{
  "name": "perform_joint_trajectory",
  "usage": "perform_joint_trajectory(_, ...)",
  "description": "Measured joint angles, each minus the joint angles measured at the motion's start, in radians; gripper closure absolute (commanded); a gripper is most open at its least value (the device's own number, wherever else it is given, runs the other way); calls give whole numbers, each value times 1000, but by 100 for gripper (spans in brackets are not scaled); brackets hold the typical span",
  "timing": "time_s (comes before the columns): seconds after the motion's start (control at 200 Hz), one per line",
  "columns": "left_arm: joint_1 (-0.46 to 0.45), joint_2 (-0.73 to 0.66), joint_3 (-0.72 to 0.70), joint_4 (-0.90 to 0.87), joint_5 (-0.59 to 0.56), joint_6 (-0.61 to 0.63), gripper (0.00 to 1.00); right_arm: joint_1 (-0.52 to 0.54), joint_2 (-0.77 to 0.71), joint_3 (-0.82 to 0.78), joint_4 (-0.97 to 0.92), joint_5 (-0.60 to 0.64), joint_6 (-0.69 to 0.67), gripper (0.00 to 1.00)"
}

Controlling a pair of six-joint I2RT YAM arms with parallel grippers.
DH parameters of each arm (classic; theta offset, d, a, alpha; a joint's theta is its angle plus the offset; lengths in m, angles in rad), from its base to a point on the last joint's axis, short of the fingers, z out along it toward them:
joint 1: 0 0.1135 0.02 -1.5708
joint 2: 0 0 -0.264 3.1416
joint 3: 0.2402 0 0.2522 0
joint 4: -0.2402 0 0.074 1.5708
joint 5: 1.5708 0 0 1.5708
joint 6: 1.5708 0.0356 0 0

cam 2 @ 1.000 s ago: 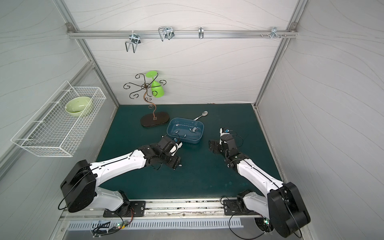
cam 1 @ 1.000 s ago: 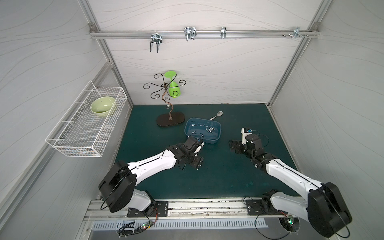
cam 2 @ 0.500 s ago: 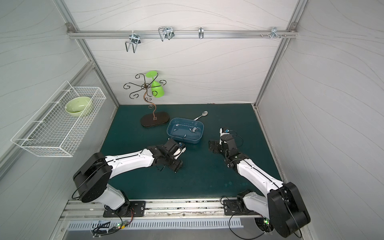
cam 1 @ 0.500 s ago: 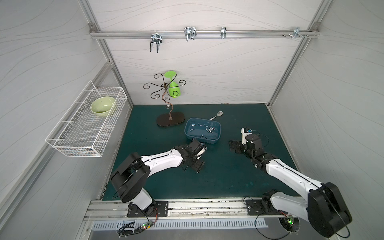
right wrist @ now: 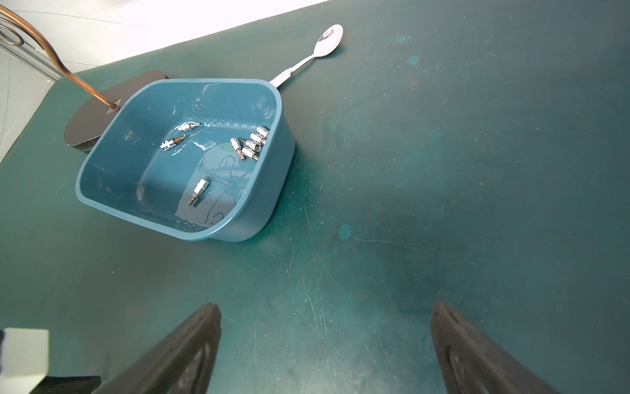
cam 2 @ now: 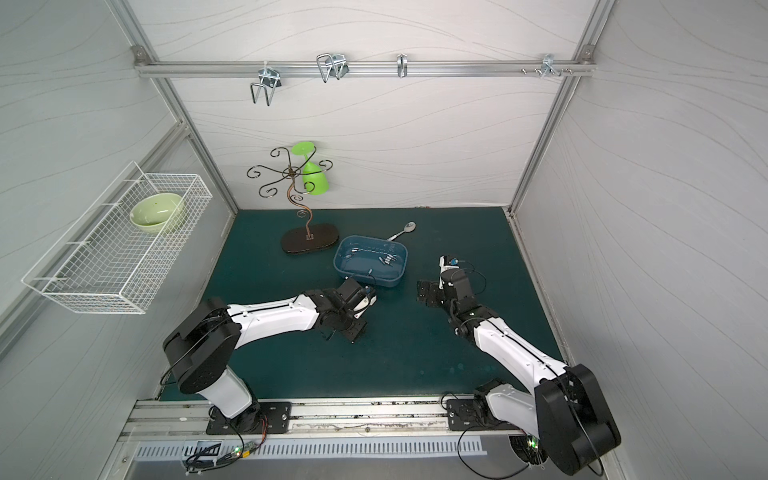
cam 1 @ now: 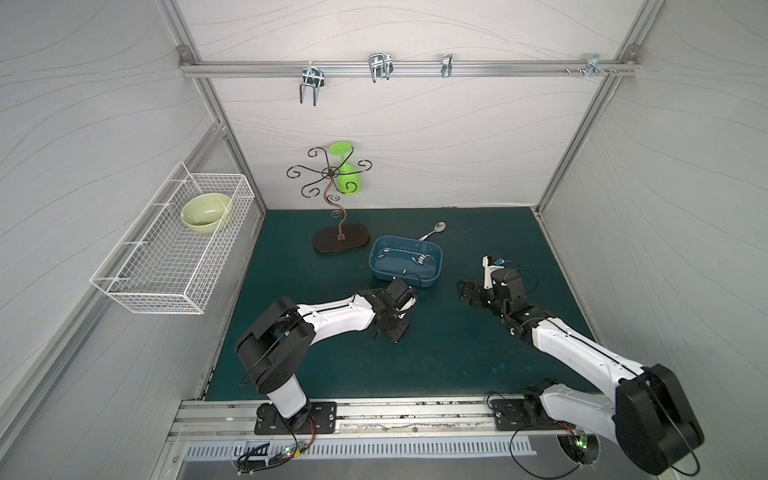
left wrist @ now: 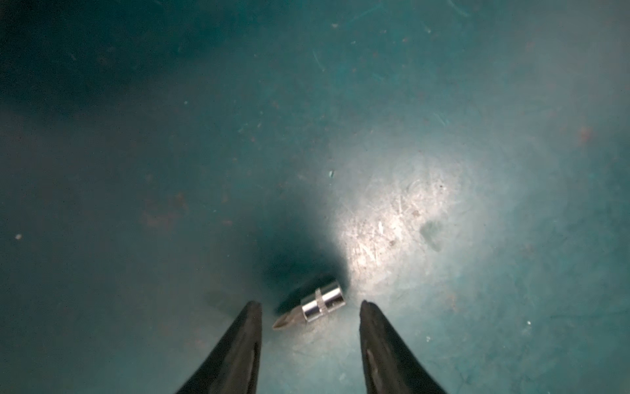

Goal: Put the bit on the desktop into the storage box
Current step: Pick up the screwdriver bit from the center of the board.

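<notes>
Item: one short chrome screwdriver bit (left wrist: 322, 302), smooth barrel with a narrow ring around it and a cross-point tip, lying on its side on the flat dark teal-green matte desktop (left wrist: 170, 136). Position: between the two black tapered fingers (left wrist: 238, 348) of your left gripper (left wrist: 309, 303), level with their tips, its point toward one finger and its barrel end toward the other, slanted across the gap rather than square to it. Fingers: spread to either side of it, with a strip of desktop showing at each end and neither finger touching metal. Step in hand, by judgement: the grasp, with lift and carry not yet done. Next move calls for you to bring the fingers together on the barrel; being round and slanted, the bit may roll or swivel as the first finger meets it. Destination: the shallow blue plastic storage box (right wrist: 272, 177) with rounded corners, well ahead of the fingertips of your right gripper (right wrist: 325, 307), whose fingers stand wide apart over bare desktop with nothing between them. Box contents: several similar chrome bits (right wrist: 250, 143), the cluster too overlapped for you to count surely. Just beyond the box: a metal spoon (right wrist: 317, 51), its handle end hidden by the rim. Not shown: the bit in both top views, covered by the left gripper; whether the left fingertips touch the desktop; the finger roots, cut off by the frame edge.
</notes>
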Motion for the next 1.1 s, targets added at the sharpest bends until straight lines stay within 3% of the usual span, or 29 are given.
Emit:
perform_joint_trajectory(0.3,0,35,8,-1,-17,6,59,0,0,0,0,0,0,1)
perform_joint_trajectory(1.1,-2,44,12,-2,-47,-33,93,0,0,0,0,0,0,1)
